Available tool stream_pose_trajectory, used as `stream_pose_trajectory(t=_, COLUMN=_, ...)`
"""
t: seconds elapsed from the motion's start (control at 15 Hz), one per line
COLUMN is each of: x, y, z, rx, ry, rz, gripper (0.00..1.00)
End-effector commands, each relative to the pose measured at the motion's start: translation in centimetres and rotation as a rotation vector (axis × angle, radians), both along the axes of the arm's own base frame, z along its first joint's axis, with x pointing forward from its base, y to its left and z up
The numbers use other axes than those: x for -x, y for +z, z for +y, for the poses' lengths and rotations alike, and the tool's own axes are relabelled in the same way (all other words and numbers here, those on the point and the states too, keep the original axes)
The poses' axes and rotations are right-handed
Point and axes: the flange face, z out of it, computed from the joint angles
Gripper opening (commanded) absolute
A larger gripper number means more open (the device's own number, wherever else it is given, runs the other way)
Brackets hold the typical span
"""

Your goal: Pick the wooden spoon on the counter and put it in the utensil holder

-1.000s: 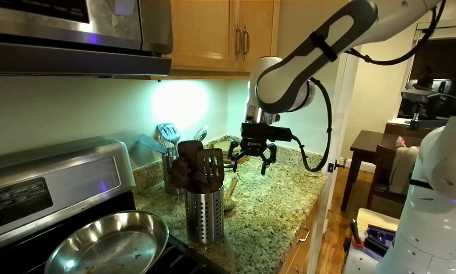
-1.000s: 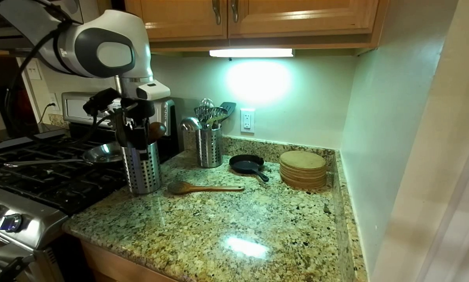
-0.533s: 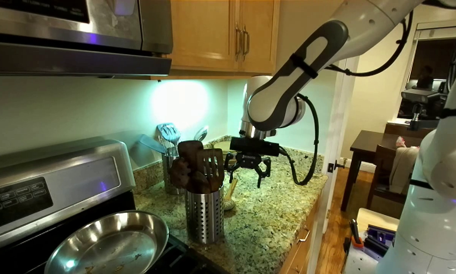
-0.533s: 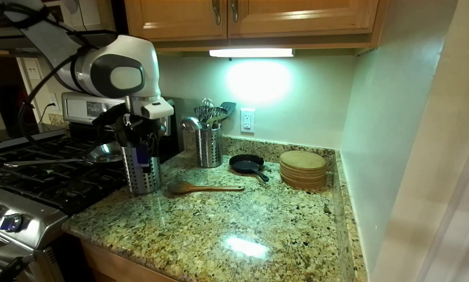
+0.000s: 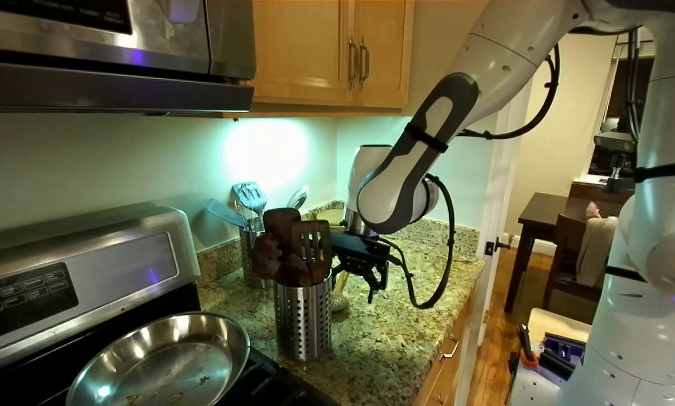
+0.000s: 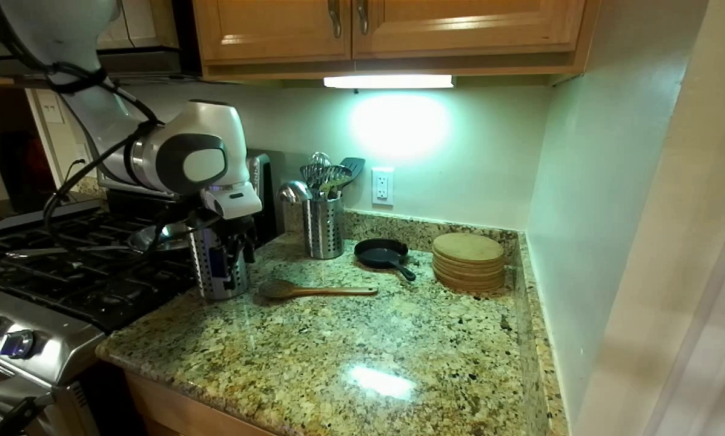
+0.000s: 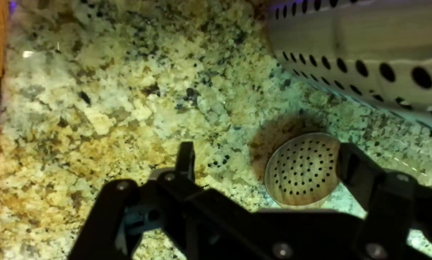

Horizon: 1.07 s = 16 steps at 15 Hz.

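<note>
The wooden spoon (image 6: 332, 291) lies flat on the granite counter (image 6: 314, 363), its bowl near the utensil holder (image 6: 203, 275) and its handle pointing away from it. The metal holder (image 5: 303, 324) has dark brown wooden utensils sticking out. My gripper (image 5: 353, 285) is open and empty, above the counter beside the holder, close to the spoon's bowl. In the wrist view the perforated spoon bowl (image 7: 302, 169) shows between the spread fingers (image 7: 266, 155), nearer the right finger; the gripper body hides the handle. The holder's wall (image 7: 363, 36) is at the upper right there.
A metal holder with steel utensils (image 6: 324, 230) stands by the wall. A small black pan (image 6: 379, 254) and a stack of round boards (image 6: 468, 263) sit at the back. A steel frying pan (image 5: 168, 361) is on the stove. A cabinet (image 5: 326, 56) hangs above.
My arm has come down, lowering the open gripper towards the counter beside the holder. The gripper has also turned a little. The spoon and holder have not moved.
</note>
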Motion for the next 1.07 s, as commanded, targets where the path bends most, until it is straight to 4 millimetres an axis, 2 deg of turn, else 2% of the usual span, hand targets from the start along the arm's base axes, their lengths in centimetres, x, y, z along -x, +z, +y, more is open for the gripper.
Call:
stream_pose_trajectory(t=0.0, x=-0.7, y=-1.5, z=0.3, rx=0.022, ry=-0.097, rz=-0.058, gripper=1.00)
stream_pose_trajectory(t=0.6, x=-0.6, y=-2.1, z=0.2, rx=0.019, ry=-0.087, rz=-0.050, gripper=1.00)
stream_pose_trajectory(t=1.0, x=-0.5, y=-5.1, z=-0.3, rx=0.031, ry=-0.137, rz=-0.015, gripper=1.00)
